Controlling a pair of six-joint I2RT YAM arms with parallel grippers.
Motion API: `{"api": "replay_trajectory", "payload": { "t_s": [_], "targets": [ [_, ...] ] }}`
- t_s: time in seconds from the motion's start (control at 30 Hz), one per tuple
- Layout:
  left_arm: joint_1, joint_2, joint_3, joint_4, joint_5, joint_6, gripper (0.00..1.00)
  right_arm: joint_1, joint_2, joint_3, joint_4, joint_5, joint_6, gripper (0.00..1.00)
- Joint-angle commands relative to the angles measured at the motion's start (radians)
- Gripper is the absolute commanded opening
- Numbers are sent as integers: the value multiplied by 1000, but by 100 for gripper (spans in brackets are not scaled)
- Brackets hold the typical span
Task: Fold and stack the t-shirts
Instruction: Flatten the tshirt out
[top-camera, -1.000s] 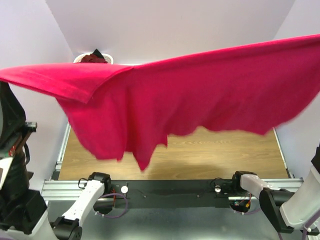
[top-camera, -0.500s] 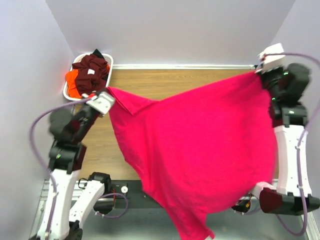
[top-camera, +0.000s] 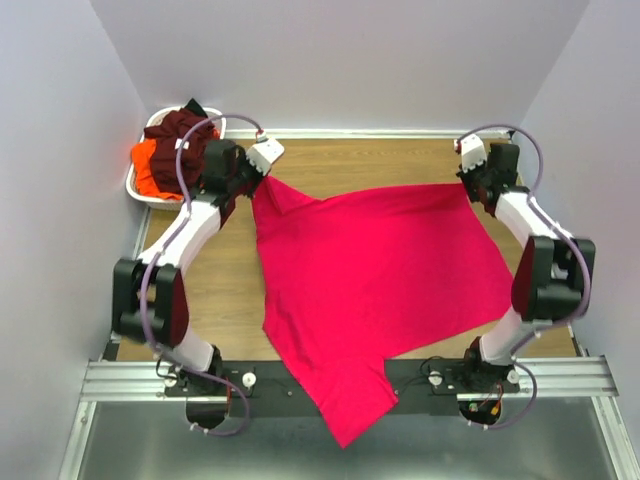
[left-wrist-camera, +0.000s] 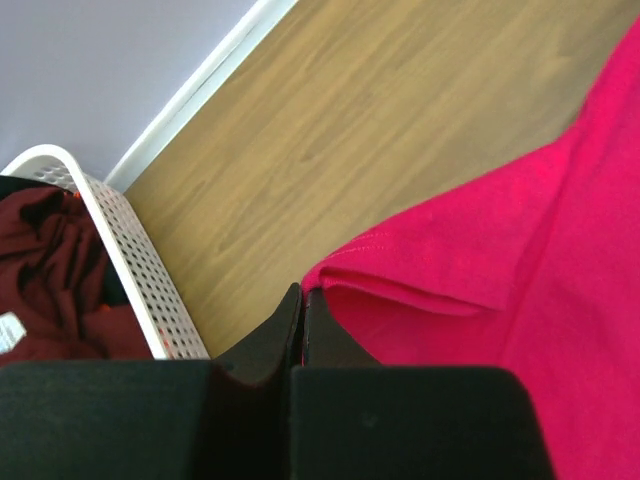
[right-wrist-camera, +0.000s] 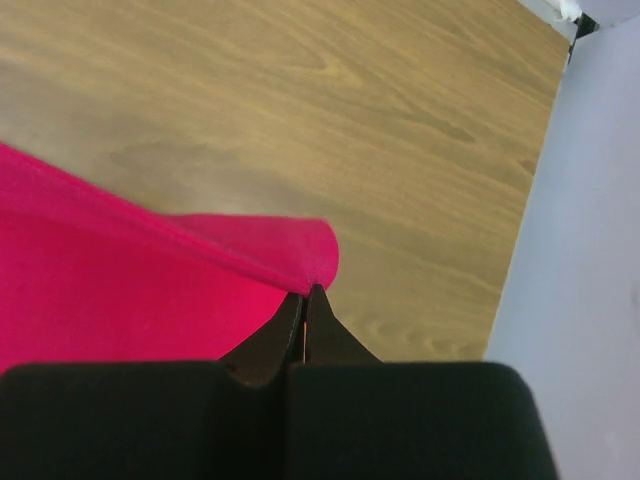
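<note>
A bright pinkish-red t-shirt lies spread across the wooden table, its near part hanging over the front rail. My left gripper is shut on its far left corner. My right gripper is shut on its far right corner. Both corners are held low at the far side of the table. Dark maroon and orange t-shirts lie heaped in the white basket.
The white oval basket stands at the far left corner, also in the left wrist view. Lilac walls close in the back and both sides. The metal rail runs along the near edge with the arm bases.
The shirt was held high and stretched in the air. Both arms swung it forward and down, and it now lies spread on the table with the grippers low at the far side.
</note>
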Motion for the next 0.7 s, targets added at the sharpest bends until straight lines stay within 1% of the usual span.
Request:
{"api": "replay_trajectory", "payload": {
  "t_s": [0.0, 0.1, 0.13, 0.17, 0.2, 0.23, 0.33, 0.37, 0.4, 0.43, 0.47, 0.5, 0.53, 0.57, 0.6, 0.63, 0.67],
  "targets": [
    [-10, 168, 179, 83, -94, -53, 0, -2, 162, 153, 130, 52, 14, 1],
    [-13, 319, 294, 41, -137, -71, 0, 0, 295, 272, 132, 79, 23, 1],
    [-13, 354, 369, 27, -144, -87, 0, 0, 332, 297, 132, 83, 25, 1],
    [-14, 423, 403, 1, -153, -91, 0, 0, 389, 349, 132, 122, 22, 1],
    [-14, 458, 443, -21, -160, -101, 0, 0, 419, 372, 132, 127, 22, 1],
    [-16, 494, 527, -41, -167, -116, 0, 0, 446, 398, 132, 151, 26, 1],
    [-19, 618, 633, -94, -188, -142, 0, 1, 536, 477, 130, 199, 37, 1],
    [-19, 644, 693, -102, -203, -163, 0, 1, 559, 493, 129, 216, 51, 2],
    [-19, 697, 726, -119, -208, -173, 0, 1, 578, 525, 127, 228, 58, 17],
    [-19, 724, 788, -127, -213, -179, 0, 1, 607, 538, 121, 250, 74, 31],
    [-19, 747, 819, -134, -213, -179, 0, 1, 618, 555, 112, 257, 81, 46],
    [-19, 788, 851, -153, -213, -179, 0, 1, 624, 567, 98, 262, 91, 69],
    [-19, 805, 882, -165, -219, -179, 0, 1, 628, 576, 84, 261, 107, 79],
    [-17, 819, 946, -179, -199, -197, 28, 1, 625, 592, 57, 259, 112, 85],
    [-16, 824, 971, -203, -193, -205, 42, 1, 618, 598, 41, 259, 117, 85],
    [-16, 816, 1002, -216, -179, -210, 48, 1, 609, 602, 8, 259, 121, 86],
    [-11, 784, 1005, -240, -130, -217, 61, 1, 574, 598, -8, 256, 121, 87]
  ]
}}
